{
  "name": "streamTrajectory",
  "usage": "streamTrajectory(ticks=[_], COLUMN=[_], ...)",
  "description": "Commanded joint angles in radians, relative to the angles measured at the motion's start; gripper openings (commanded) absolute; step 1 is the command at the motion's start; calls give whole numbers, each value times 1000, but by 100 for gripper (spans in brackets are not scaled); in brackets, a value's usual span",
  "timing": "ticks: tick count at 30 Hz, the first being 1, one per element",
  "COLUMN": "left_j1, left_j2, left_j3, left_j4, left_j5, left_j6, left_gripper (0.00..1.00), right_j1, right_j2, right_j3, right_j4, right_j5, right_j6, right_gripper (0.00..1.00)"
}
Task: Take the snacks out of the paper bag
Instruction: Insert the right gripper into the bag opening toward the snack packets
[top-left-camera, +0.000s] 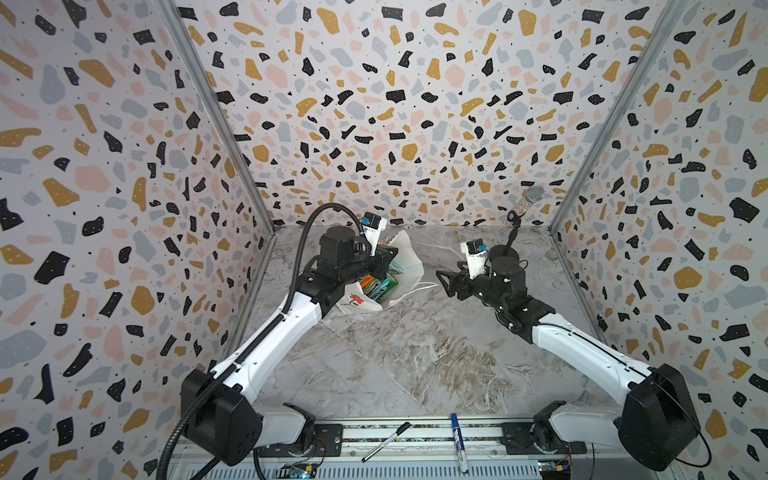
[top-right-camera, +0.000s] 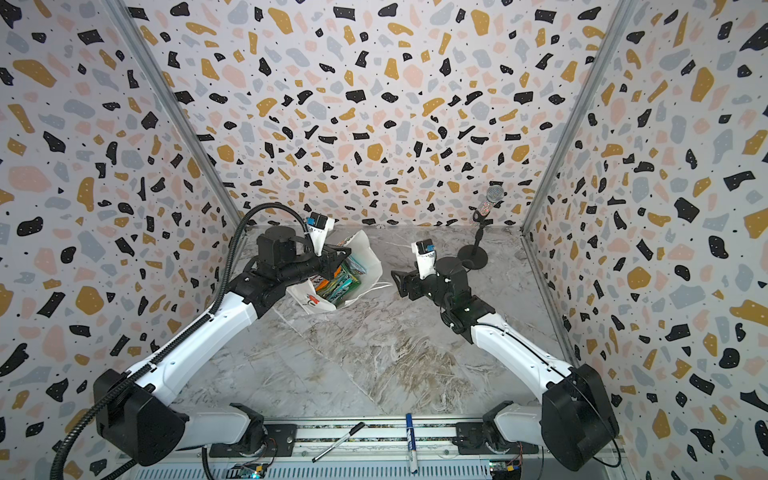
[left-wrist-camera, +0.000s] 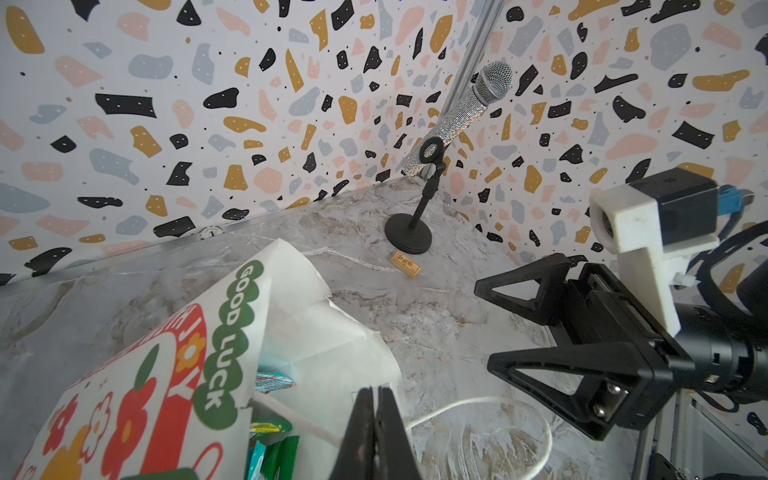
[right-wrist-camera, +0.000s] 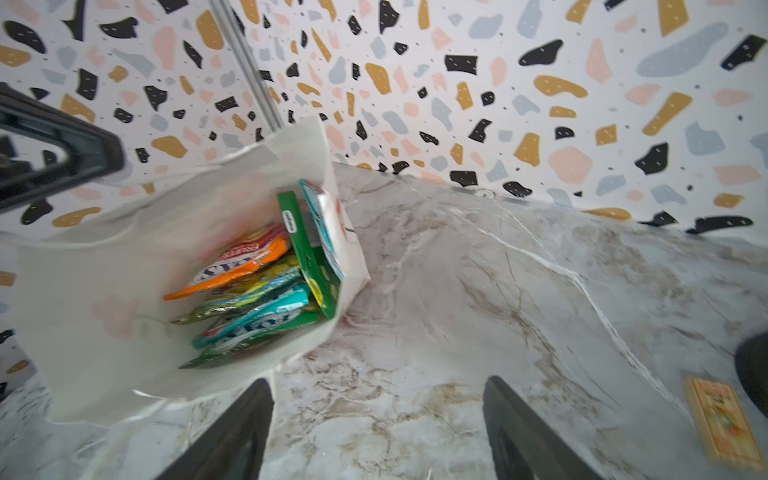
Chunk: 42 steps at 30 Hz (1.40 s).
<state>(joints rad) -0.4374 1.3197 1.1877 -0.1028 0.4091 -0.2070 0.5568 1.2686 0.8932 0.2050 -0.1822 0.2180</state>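
So the tall white paper gift bag with red flowers (top-left-camera: 409, 266) is leaning over at the back left of the marble-look table, mouth turned toward the right gripper (right-wrist-camera: 376, 384). The flat glossy candy packets in orange, yellow-green and teal (right-wrist-camera: 249, 286) are all stacked inside, none out yet. The right claw is spread wide, near the mouth but not touching it. The left gripper (left-wrist-camera: 376, 428) is pinched tight at the rim, can't tell if paper's between the jaws. I'd slide in low along the bag wall, grab the top orange packet by its edge, and dodge the white cord handle (left-wrist-camera: 478, 401). The bag says "GOOD LUCK" in white on green blobs, but the packet lettering is too blurry to read.
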Motion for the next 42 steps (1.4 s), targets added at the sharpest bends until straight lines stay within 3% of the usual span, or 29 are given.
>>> streamTrajectory(ticks=[1, 4, 11, 21, 27, 34, 42], left_j1=[-8, -10, -9, -9, -10, -9, -9], left_j2=[-37, -42, -47, -76, -95, -115, -136], left_j3=[-13, -16, -30, -40, -48, -55, -66], left_j4=[46, 49, 62, 43, 39, 35, 31], left_j5=[62, 75, 61, -44, -83, -122, -175], left_j6=[-17, -17, -32, -9, 6, 28, 50], left_gripper=[0, 0, 0, 0, 0, 0, 0], right_j1=[28, 58, 124, 198, 206, 247, 333], right_j2=[-26, -22, 32, 102, 206, 324, 444], right_j3=[56, 81, 102, 27, 27, 60, 144], right_j4=[-64, -88, -93, -34, -36, 12, 43], right_j5=[37, 74, -112, -169, -178, -106, -109], right_j6=[-41, -65, -128, -119, -118, -105, -92], right_gripper=[81, 81, 80, 67, 48, 46, 46])
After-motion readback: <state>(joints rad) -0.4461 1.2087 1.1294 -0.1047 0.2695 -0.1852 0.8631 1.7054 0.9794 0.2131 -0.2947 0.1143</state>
